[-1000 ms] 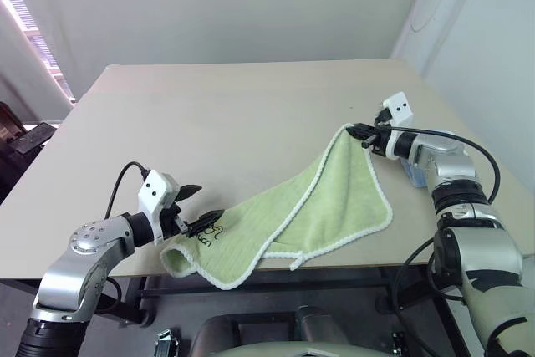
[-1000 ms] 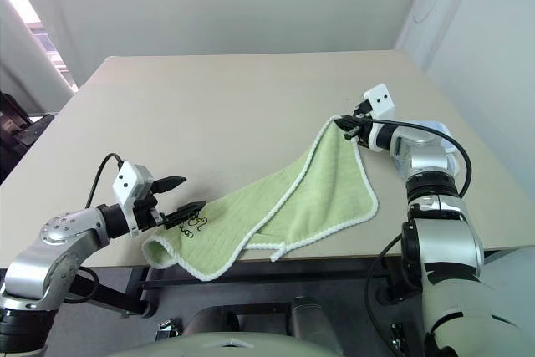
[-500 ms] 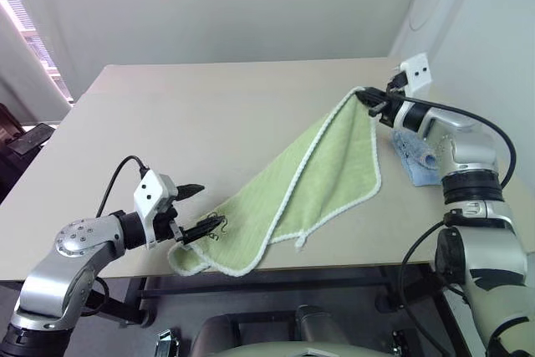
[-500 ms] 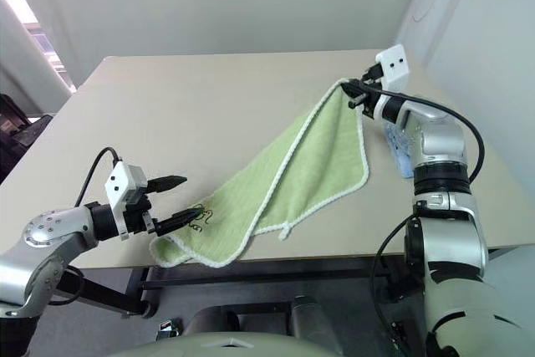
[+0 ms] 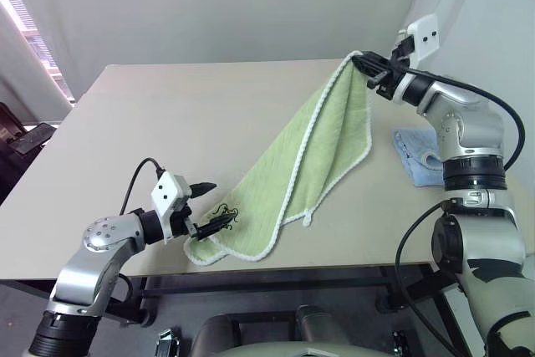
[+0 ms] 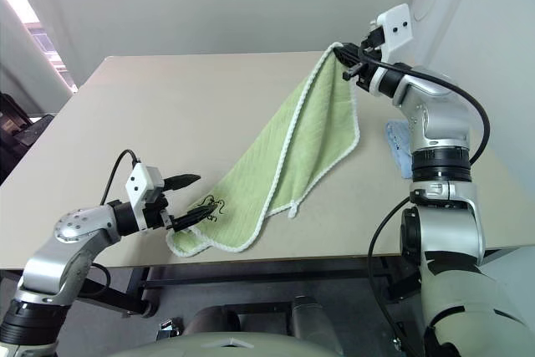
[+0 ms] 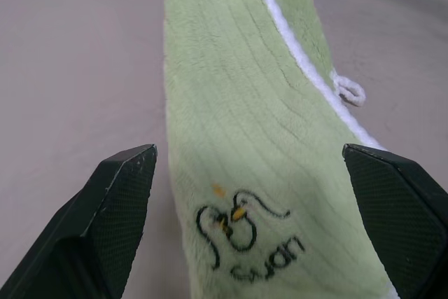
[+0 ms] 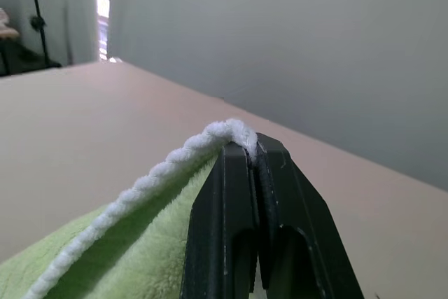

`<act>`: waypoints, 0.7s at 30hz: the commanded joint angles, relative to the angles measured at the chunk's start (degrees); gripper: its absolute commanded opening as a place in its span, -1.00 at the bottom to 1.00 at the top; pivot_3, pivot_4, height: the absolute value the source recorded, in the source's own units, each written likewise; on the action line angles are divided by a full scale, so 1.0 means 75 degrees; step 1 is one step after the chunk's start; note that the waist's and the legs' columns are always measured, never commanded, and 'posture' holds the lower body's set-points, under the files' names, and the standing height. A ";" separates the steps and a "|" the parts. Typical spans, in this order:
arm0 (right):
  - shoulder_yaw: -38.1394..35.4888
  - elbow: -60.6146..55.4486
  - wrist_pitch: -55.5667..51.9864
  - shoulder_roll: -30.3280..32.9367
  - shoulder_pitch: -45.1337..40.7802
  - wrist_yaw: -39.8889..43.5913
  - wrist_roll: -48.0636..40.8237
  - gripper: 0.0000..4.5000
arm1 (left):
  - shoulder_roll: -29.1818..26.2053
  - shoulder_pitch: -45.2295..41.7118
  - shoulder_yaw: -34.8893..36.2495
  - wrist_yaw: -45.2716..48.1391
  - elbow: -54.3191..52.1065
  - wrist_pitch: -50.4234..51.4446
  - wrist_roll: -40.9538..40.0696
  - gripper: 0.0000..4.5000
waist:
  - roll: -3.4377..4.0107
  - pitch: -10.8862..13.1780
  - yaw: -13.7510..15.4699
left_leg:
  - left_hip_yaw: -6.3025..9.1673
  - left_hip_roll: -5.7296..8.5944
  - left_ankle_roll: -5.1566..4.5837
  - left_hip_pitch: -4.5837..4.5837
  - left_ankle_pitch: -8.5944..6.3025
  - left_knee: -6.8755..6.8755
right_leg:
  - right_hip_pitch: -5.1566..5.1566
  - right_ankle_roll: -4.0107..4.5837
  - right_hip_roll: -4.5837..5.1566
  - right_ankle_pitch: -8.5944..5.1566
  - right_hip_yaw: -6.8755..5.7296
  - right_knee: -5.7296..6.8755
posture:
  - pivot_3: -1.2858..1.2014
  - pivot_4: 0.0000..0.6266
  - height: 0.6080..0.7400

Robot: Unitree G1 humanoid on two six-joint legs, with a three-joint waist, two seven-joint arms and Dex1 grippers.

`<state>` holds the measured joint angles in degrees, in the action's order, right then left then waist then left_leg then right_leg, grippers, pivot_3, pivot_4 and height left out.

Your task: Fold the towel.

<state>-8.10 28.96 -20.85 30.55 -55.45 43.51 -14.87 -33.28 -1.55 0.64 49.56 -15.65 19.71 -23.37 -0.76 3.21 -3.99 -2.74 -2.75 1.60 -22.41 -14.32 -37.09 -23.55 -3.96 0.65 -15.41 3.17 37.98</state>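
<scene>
The right gripper [image 5: 365, 64] is clamped on one white-edged corner of the towel [image 5: 311, 152], holding it high above the table [image 5: 167, 123], so the cloth hangs slanting down from those fingers toward the near edge. There the left gripper [image 5: 211, 205] stands with its fingers wide apart, the logo corner [image 7: 245, 232] lying between and just ahead of them, not pinched. The step in hand looks like securing the second corner before a fold. The next move probably calls for the left fingers to advance over that corner and close, without pushing the cloth off the edge. A light blue cloth [image 5: 418, 152] lies below the right gripper.
</scene>
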 commanded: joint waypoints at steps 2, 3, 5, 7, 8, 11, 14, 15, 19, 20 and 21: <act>-0.0141 -0.0444 -0.0045 -0.0044 -0.0447 0.0092 -0.0332 -0.99 | 0.0242 -0.0699 -0.0169 -0.0310 -0.0234 0.0462 -0.0122 1.00 | -0.0001 0.0000 0.0004 | 0.0003 0.0000 0.0000 0.0000 0.0000 -0.0003 | 0.0002 -0.0001 -0.0002 0.0001 -0.0001 0.0001 | 0.03 -1.00 0.83; -0.0105 -0.0424 -0.0065 -0.0052 -0.0460 0.0098 -0.0329 -0.99 | 0.0177 -0.0752 -0.0243 -0.0186 -0.0339 0.0513 -0.0144 1.00 | -0.0001 0.0000 0.0001 | 0.0003 0.0000 0.0000 0.0000 0.0000 -0.0003 | 0.0002 -0.0001 -0.0004 0.0001 -0.0001 0.0002 | 0.03 -1.00 0.83; -0.0044 -0.0418 -0.0082 -0.0064 -0.0459 0.0105 -0.0318 -0.99 | 0.0023 -0.0790 -0.0323 0.0074 -0.0622 0.0737 -0.0348 1.00 | -0.0001 0.0000 -0.0030 | 0.0002 0.0000 0.0000 0.0001 0.0000 -0.0001 | 0.0001 -0.0001 -0.0006 0.0001 0.0000 0.0002 | 0.03 -1.00 0.83; -0.0031 -0.0368 -0.0112 -0.0058 -0.0504 0.0064 -0.0298 -0.99 | -0.0178 -0.0734 -0.0430 0.0280 -0.0841 0.0885 -0.0383 1.00 | 0.0000 0.0001 -0.0022 | 0.0002 -0.0002 -0.0001 0.0001 0.0000 0.0003 | -0.0002 -0.0001 -0.0007 0.0001 0.0000 0.0002 | 0.03 -1.00 0.83; -0.0023 -0.0335 -0.0119 -0.0051 -0.0530 0.0038 -0.0277 -0.99 | -0.0277 -0.0675 -0.0496 0.0387 -0.0902 0.0855 -0.0332 1.00 | 0.0002 0.0001 -0.0016 | 0.0003 -0.0002 -0.0001 0.0001 0.0000 0.0005 | -0.0003 -0.0001 -0.0008 0.0001 0.0000 0.0003 | 0.03 -1.00 0.83; -0.0001 -0.0155 -0.0072 -0.0032 -0.0647 -0.0074 -0.0198 -0.99 | -0.0446 -0.0562 -0.0771 0.0466 -0.0984 0.0642 -0.0020 1.00 | 0.0003 0.0002 -0.0014 | 0.0003 -0.0002 -0.0001 0.0001 0.0000 0.0004 | -0.0003 0.0001 -0.0008 -0.0001 0.0000 0.0003 | 0.03 -1.00 0.83; 0.0014 0.0136 0.0066 -0.0051 -0.0804 -0.0276 -0.0081 -0.99 | -0.0395 -0.0620 -0.1091 0.0343 -0.0944 0.0482 0.0344 1.00 | 0.0002 0.0002 -0.0012 | 0.0001 0.0000 -0.0001 0.0001 0.0000 -0.0003 | -0.0001 0.0002 -0.0004 -0.0001 0.0001 0.0002 | 0.03 -1.00 0.83; 0.0021 0.0221 0.0124 -0.0057 -0.0858 -0.0329 -0.0045 -0.99 | -0.0423 -0.0612 -0.1258 0.0357 -0.0902 0.0292 0.0579 1.00 | 0.0002 0.0002 -0.0008 | 0.0001 0.0000 0.0000 0.0001 0.0000 -0.0005 | 0.0000 0.0002 -0.0003 -0.0001 0.0002 0.0002 | 0.03 -1.00 0.83; 0.0010 0.0506 0.0228 -0.0069 -0.1075 -0.0489 0.0028 -0.99 | -0.0293 -0.0599 -0.1640 0.0410 -0.0755 0.0001 0.0872 1.00 | 0.0003 0.0002 -0.0006 | 0.0002 0.0000 0.0000 0.0001 0.0000 -0.0002 | -0.0001 0.0003 -0.0004 -0.0002 0.0002 0.0002 | 0.03 -1.00 0.83; 0.0020 0.0533 0.0246 -0.0071 -0.1106 -0.0529 0.0058 -0.99 | -0.0254 -0.0612 -0.1711 0.0423 -0.0713 -0.0039 0.0920 1.00 | 0.0003 0.0002 -0.0006 | 0.0001 0.0000 -0.0001 0.0000 0.0000 0.0000 | -0.0003 0.0003 -0.0003 -0.0002 0.0002 0.0002 | 0.03 -1.00 0.83; 0.0026 0.0564 0.0248 -0.0076 -0.1138 -0.0563 0.0073 -0.99 | -0.0217 -0.0659 -0.1785 0.0385 -0.0641 -0.0134 0.1053 1.00 | 0.0003 0.0002 -0.0006 | 0.0001 0.0000 -0.0001 0.0000 0.0000 0.0000 | -0.0003 0.0003 -0.0004 -0.0002 0.0002 0.0002 | 0.03 -1.00 0.83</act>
<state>-7.23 33.96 -20.43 29.96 -61.03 40.03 -14.39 -35.14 -5.35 -12.32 52.45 -20.49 20.45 -16.44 -0.74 3.23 -4.03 -2.73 -2.75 1.59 -22.41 -14.32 -37.08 -23.57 -3.94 0.62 -15.42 3.18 38.00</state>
